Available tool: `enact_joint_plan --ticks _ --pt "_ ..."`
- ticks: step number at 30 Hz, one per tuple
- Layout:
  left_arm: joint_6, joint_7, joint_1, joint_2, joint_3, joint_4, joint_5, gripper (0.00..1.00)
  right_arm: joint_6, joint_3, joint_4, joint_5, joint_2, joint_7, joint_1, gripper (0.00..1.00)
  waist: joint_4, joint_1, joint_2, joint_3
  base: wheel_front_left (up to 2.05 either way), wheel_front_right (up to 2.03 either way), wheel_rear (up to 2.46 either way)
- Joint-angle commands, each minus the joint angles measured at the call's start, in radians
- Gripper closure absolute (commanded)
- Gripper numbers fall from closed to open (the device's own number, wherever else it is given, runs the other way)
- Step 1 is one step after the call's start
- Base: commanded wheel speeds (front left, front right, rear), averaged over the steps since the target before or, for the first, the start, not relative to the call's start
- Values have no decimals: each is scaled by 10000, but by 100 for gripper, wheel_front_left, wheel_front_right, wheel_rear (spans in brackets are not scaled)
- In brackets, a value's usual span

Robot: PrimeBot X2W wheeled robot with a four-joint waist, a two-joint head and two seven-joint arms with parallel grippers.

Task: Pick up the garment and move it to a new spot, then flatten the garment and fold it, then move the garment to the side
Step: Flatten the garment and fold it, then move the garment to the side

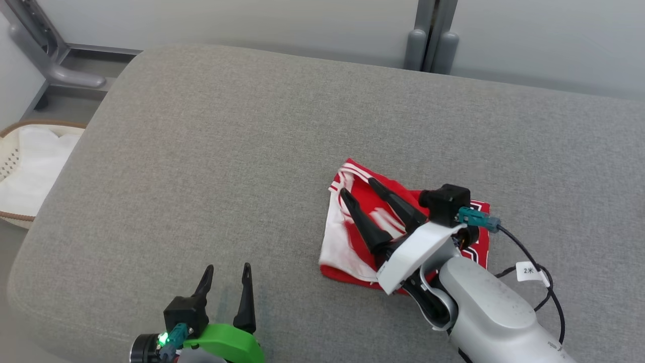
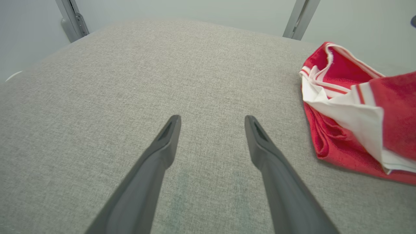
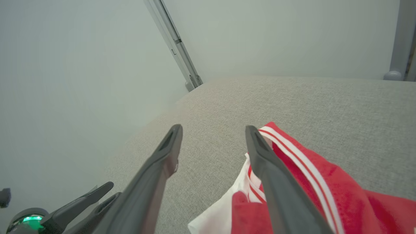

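Lying on the grey padded bench (image 1: pixel 227 151) in a rumpled bundle, the red-and-white garment (image 1: pixel 337 242) has nothing gripping it. Right above the garment is the right pincer (image 1: pixel 358 186), its 2 fingers spread apart; whether they touch the cloth I cannot tell. Well to the left of the garment, the left pincer (image 1: pixel 228 266) also stands spread apart over bare bench, holding nothing.

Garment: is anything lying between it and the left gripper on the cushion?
Nothing visible. Bare grey cushion separates the open left gripper from the garment. The right gripper, fingers apart, is over the garment itself, not in that gap.
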Motion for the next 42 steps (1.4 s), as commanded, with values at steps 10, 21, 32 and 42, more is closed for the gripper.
enact_joint_plan --ticks 10,21,32,42 --pt "-26 4 -69 32 377 -203 447 0 -14 -3390 -555 -3212 -57 -37 1041 0 -1559 0 0 -269 0 0 0" --pt "-117 5 151 35 833 -540 1473 0 -14 -6157 -1254 -5087 -45 -38 2976 0 -2722 0 0 -378 0 0 0" --pt "-94 5 1076 36 1041 -747 1768 0 -14 -6451 -831 -5283 -51 -39 4338 0 -2956 0 0 -900 0 0 0" --pt "-87 5 1158 35 939 -907 1674 0 -14 -6126 -812 -5165 -54 -41 4169 0 -2780 0 0 -841 0 0 0"
